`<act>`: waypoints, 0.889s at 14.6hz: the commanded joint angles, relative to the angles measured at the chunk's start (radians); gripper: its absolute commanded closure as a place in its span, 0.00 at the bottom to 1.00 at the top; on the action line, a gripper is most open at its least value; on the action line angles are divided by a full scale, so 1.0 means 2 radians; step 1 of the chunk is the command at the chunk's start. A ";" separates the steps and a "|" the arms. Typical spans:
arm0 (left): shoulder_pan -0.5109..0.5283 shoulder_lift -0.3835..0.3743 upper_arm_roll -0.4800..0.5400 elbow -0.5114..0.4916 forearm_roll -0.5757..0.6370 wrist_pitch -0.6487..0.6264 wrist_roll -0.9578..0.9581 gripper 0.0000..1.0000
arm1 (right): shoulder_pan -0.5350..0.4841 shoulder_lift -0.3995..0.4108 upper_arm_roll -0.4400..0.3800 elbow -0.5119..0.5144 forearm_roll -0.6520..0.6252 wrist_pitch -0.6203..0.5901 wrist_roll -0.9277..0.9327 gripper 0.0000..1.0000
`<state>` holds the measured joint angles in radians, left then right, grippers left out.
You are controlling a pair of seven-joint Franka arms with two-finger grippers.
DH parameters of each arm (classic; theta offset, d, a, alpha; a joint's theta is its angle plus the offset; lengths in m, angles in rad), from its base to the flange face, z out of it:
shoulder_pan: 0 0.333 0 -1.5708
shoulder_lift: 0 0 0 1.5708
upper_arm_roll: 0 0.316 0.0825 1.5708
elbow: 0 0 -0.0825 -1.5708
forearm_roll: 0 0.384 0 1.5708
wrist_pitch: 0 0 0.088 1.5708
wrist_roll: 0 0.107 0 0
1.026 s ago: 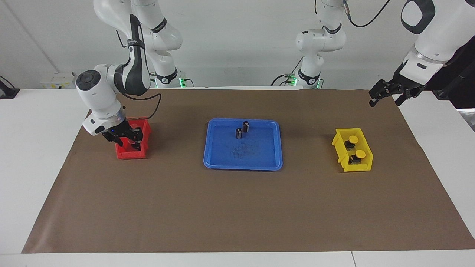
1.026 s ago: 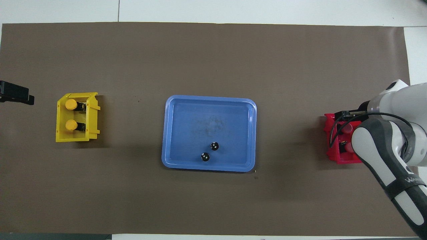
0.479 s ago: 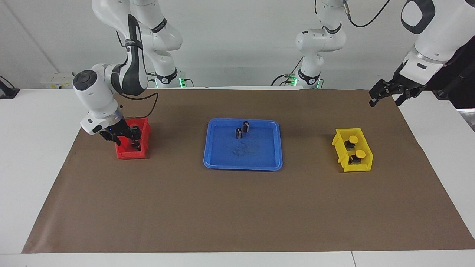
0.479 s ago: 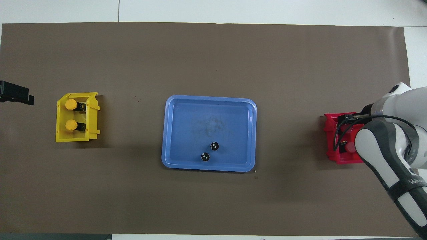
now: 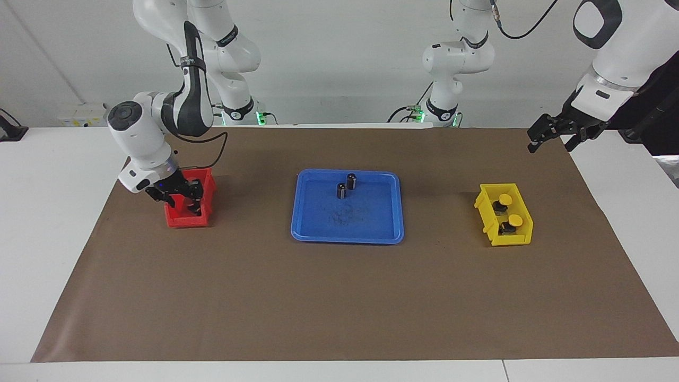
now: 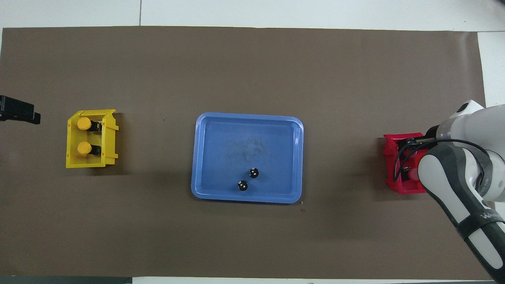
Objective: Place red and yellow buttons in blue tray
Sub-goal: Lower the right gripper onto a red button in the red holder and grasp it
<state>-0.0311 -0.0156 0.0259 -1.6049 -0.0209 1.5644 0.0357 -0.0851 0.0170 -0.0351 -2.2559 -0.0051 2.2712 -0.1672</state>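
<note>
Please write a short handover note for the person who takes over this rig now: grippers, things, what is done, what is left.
Right gripper: down in the red bin; grip unclear.
Left gripper: open, waiting above the table edge near the yellow bin.
Two yellow buttons lie in the yellow bin. Two red buttons show in the red bin.
Blue tray holds only two dark cylinders.
Done: nothing placed. Left: all buttons.

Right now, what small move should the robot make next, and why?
Probably close the right gripper on a red button in the red bin. It reaches into that bin, and the blue tray holds no coloured button yet. Whether it grips one I cannot tell.
</note>
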 commanded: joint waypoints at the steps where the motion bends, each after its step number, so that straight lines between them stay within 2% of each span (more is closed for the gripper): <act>1: 0.003 -0.011 -0.001 -0.011 -0.006 -0.003 0.001 0.00 | -0.005 -0.017 0.001 -0.022 0.002 0.012 -0.014 0.30; 9: 0.003 -0.011 -0.001 -0.011 -0.006 -0.003 0.001 0.00 | -0.003 -0.020 0.002 -0.029 0.002 0.013 -0.015 0.37; 13: -0.001 -0.011 -0.002 -0.011 -0.006 -0.006 0.001 0.00 | -0.003 -0.023 0.002 -0.037 0.002 0.023 -0.015 0.51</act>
<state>-0.0313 -0.0156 0.0255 -1.6049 -0.0209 1.5636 0.0357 -0.0848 0.0049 -0.0347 -2.2920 -0.0051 2.2939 -0.1688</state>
